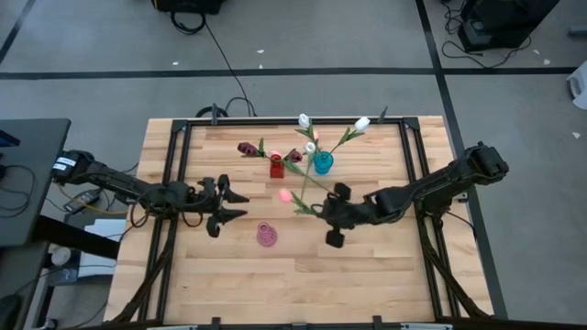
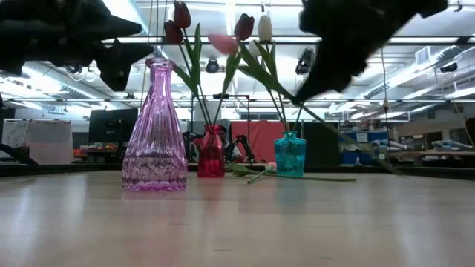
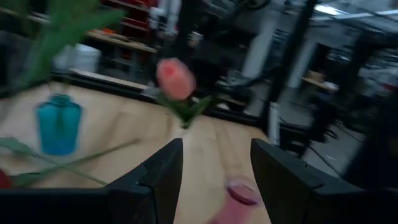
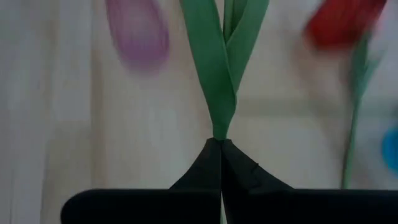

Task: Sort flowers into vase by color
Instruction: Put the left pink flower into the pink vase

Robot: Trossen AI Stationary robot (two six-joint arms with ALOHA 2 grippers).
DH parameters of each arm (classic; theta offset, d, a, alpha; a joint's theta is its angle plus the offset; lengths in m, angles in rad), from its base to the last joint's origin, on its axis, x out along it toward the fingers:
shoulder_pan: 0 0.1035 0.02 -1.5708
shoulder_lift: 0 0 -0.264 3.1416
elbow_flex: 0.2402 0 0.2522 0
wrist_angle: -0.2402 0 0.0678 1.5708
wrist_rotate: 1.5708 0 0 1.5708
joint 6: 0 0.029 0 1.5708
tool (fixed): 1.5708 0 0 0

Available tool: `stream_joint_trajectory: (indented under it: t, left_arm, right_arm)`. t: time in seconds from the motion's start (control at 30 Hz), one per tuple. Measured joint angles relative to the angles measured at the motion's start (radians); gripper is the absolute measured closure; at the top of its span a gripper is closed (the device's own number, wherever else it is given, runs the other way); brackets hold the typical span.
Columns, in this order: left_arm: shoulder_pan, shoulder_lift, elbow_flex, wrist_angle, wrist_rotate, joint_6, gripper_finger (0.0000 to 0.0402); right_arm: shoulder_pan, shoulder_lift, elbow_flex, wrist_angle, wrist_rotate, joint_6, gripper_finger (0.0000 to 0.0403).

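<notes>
While the right gripper (image 4: 221, 163) is clamped tight on the stem of the pink tulip (image 1: 285, 195), just below where its leaves fork, the step in hand looks like carrying that flower to the pink vase (image 1: 266, 235). To do it well, my read: keep the pinch firm since the stem is thin and can swivel, lift until the stem's lower end clears the vase lip, tip the flower near upright, then line the stem end over the narrow neck before lowering; a slanted entry could snag the leaves or knock the vase, which looks light and tall in the low view. The left gripper (image 3: 214, 174) waits with fingers spread, empty, near the pink vase on the left half of the table (image 1: 385, 275). The held tulip has a pink bud, thin green stem, long green leaves, and sits raised between the red vase (image 1: 276, 168) and the pink vase. Maroon tulips (image 2: 178, 22) stand in the red vase, white tulips (image 1: 361, 124) in the teal vase (image 1: 323, 163); two stems lie on the table by the teal vase.
</notes>
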State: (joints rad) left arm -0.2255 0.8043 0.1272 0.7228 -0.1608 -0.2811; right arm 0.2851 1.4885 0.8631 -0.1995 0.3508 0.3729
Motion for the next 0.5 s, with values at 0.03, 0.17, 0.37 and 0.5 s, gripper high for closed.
stream_joint_trajectory:
  t: [0.03, 0.17, 0.37, 0.5]
  left_arm:
    - [0.000, 0.009, 0.000, 0.015, -0.026, 0.002, 0.0208]
    - [0.000, 0.063, 0.014, 0.077, -0.068, 0.016, 0.0208]
    - [0.000, 0.173, 0.078, 0.039, -0.034, 0.019, 0.0208]
    - [0.000, 0.205, 0.081, 0.031, 0.040, 0.042, 0.0208]
  right_arm:
    - [-0.006, 0.002, -0.001, 0.061, 0.007, -0.032, 0.0400]
    - [-0.030, 0.001, -0.001, 0.366, -0.017, -0.126, 0.0401]
    - [-0.047, 0.007, -0.001, 0.706, -0.098, -0.206, 0.0400]
    - [-0.043, 0.050, 0.004, 0.919, -0.160, -0.242, 0.0400]
